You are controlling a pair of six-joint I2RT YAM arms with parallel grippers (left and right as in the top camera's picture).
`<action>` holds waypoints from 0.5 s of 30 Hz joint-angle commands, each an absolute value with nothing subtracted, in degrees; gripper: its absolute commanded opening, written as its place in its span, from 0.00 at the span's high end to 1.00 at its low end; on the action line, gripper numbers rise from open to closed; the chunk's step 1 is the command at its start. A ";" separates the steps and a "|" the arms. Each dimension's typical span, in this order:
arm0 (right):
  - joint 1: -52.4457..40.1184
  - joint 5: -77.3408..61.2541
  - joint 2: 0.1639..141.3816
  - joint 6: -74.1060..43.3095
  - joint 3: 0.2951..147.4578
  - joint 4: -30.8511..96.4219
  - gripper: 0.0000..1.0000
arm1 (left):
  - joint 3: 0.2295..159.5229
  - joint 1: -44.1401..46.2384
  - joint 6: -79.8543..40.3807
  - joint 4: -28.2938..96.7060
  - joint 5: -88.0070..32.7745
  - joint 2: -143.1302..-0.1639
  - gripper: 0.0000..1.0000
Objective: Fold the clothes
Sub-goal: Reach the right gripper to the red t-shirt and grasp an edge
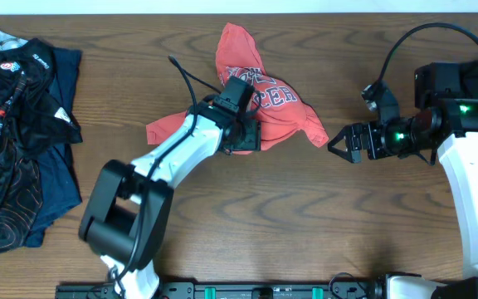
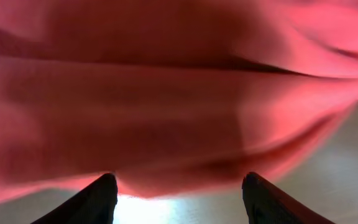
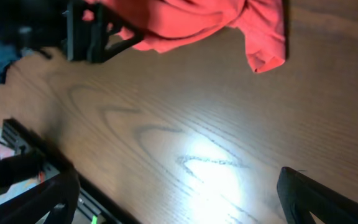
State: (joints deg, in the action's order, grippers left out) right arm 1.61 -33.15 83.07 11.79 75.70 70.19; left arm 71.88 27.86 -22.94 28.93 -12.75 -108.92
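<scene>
**Condition.** The T-shirt (image 1: 264, 91) lies crumpled on the table (image 1: 305, 232), from centre toward 12 o'clock. Its lettering is partly buckled, one flap trails to 8 o'clock and a corner to 4 o'clock.

**Pincers.** The left gripper (image 1: 243, 137) sits at the shirt's 6 o'clock edge. In the wrist view its fingers stand apart, with cloth bulging just beyond the tips and nothing seen clamped. The right gripper (image 1: 343, 143) hangs at the shirt's 3 o'clock, spread wide and empty, apart from the cloth.

**Hazards, as judged.**
- Closing on this bunched mass would likely catch several layers, so a pull would drag the heap instead of spreading it.
- The left arm crosses the 8 o'clock flap, and a careless sweep could snag it.
- A long drag toward 9 o'clock risks mingling with the dark garments (image 1: 15, 124) there.
</scene>
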 commanded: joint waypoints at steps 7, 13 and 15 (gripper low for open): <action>-0.80 -35.00 82.02 14.39 76.93 71.09 0.01 | 72.20 24.88 -24.27 26.92 -15.22 -113.38 0.94; -0.82 -35.00 82.02 14.35 76.93 70.91 0.01 | 74.89 23.03 -25.61 27.35 -15.42 -112.68 0.94; -0.82 -34.98 82.02 14.35 76.93 70.72 0.01 | 76.44 22.94 -25.15 28.12 -15.38 -111.09 0.94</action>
State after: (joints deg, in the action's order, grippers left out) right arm -0.45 -33.91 83.07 13.50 75.72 70.87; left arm 72.99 23.62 -24.71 27.62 -15.31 -112.81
